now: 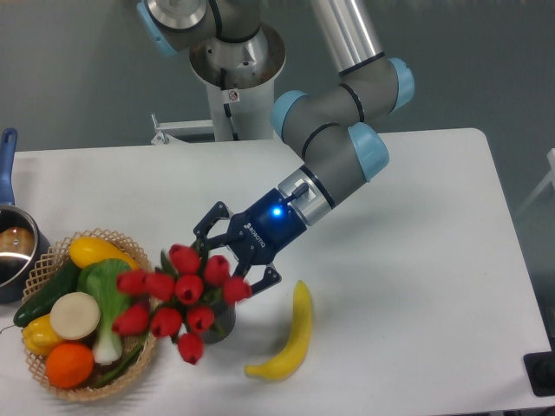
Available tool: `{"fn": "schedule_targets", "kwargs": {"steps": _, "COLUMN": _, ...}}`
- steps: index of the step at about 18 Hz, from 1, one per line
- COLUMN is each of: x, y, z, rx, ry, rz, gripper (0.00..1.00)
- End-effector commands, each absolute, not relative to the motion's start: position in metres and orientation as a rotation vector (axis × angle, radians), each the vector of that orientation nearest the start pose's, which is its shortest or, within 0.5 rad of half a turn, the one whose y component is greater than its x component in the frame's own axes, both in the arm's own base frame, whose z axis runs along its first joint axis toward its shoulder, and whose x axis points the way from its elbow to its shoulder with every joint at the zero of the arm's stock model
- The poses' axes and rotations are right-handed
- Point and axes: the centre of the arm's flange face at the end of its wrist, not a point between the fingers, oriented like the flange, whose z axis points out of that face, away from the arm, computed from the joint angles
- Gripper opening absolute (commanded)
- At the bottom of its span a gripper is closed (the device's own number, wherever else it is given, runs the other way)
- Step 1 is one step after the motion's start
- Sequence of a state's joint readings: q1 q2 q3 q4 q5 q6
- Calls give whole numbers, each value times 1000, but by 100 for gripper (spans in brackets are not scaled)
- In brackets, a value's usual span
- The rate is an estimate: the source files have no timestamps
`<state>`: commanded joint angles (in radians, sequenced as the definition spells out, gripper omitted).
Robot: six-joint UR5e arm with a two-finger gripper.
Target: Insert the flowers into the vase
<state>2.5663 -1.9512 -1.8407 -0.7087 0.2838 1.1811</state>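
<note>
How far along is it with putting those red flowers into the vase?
Nearly done, it seems. The flowers already stand bunched over the vase, which is mostly hidden beneath them, so the stems appear to be inside. The gripper sits right against the bunch with its fingers spread; whether it has fully let go is unclear. What looks left is backing the arm away.

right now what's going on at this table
A robot arm is working with a bunch of red flowers at a dark vase. The gripper is right behind the tulip heads with its fingers spread. The flowers sit over the vase mouth and hide most of it, so how deep the stems go is unclear. A banana lies to the right, and a wicker basket of vegetables and fruit stands on the left.
</note>
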Motion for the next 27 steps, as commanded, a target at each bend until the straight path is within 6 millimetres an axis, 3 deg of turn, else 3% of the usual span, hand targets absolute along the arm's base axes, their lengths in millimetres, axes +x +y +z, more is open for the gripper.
{"fn": "schedule_targets", "kwargs": {"steps": 1, "x": -364, "y": 498, "z": 313, "rx": -1851, "ry": 310, "rz": -461, "gripper": 100}}
{"fn": "schedule_targets", "kwargs": {"steps": 3, "x": -377, "y": 483, "z": 315, "rx": -1858, "ry": 276, "rz": -438, "gripper": 100}}
{"fn": "schedule_targets", "kwargs": {"steps": 5, "x": -366, "y": 469, "z": 318, "rx": -1881, "ry": 269, "rz": -419, "gripper": 100}}
{"fn": "schedule_targets", "kwargs": {"steps": 9, "x": -365, "y": 433, "z": 345, "rx": -1953, "ry": 246, "rz": -300, "gripper": 100}}
{"fn": "schedule_targets", "kwargs": {"steps": 11, "x": -375, "y": 410, "z": 355, "rx": -2022, "ry": 216, "rz": -209, "gripper": 100}}
{"fn": "schedule_targets", "kwargs": {"steps": 16, "x": -401, "y": 376, "z": 385, "rx": -2120, "ry": 173, "rz": -30, "gripper": 100}}
{"fn": "schedule_targets", "kwargs": {"steps": 22, "x": -465, "y": 318, "z": 414, "rx": -2466, "ry": 90, "rz": 379, "gripper": 100}}
{"fn": "schedule_targets", "kwargs": {"steps": 25, "x": -471, "y": 298, "z": 440, "rx": -2636, "ry": 78, "rz": 576, "gripper": 100}}
{"fn": "schedule_targets", "kwargs": {"steps": 27, "x": -473, "y": 275, "z": 440, "rx": -2813, "ry": 6, "rz": 625, "gripper": 100}}
